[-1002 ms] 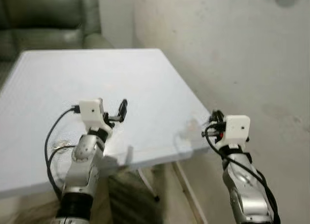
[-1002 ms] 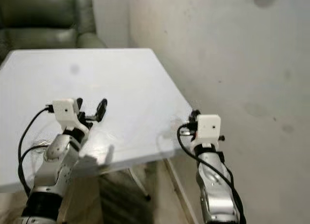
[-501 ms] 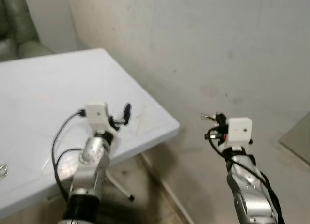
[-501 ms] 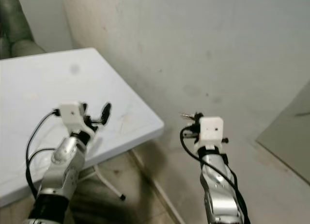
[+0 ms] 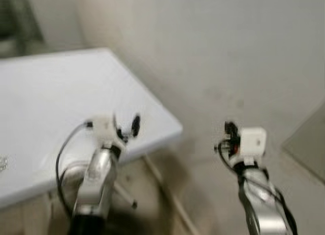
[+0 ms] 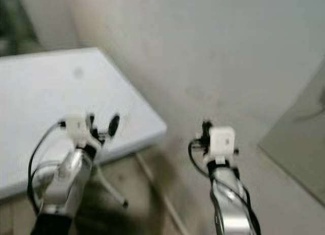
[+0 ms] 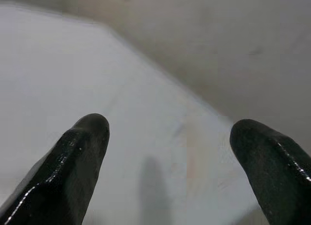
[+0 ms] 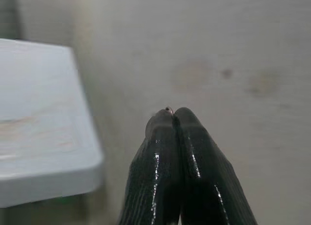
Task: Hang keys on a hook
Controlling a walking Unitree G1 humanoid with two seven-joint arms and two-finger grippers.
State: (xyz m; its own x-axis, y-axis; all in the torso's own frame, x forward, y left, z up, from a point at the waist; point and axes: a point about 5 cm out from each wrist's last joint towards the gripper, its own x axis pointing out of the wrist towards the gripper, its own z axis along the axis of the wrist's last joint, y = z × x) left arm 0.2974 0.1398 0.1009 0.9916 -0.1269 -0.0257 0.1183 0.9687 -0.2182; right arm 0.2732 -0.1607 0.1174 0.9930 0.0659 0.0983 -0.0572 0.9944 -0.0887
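My right gripper (image 5: 229,131) is held up beside the bare wall (image 5: 228,52), past the table's corner. Its fingers are shut, and in the right wrist view a tiny bit of the keys (image 8: 168,109) peeks out at the tips of the right gripper (image 8: 171,114). My left gripper (image 5: 127,127) hovers open over the white table (image 5: 51,93) near its front edge. In the left wrist view, the left gripper (image 7: 170,125) has nothing between its fingers. The head views are blurred.
A small shiny thing (image 5: 2,163) lies on the table at the far left. A table leg (image 5: 127,197) slants down to the floor under the table's edge. A dark sofa (image 5: 15,22) stands behind the table. A darker panel is on the wall at the right.
The whole picture has swung right, from the table toward the wall, and is now blurred, so the camera moved. Both arms have moved; the right gripper stays shut.
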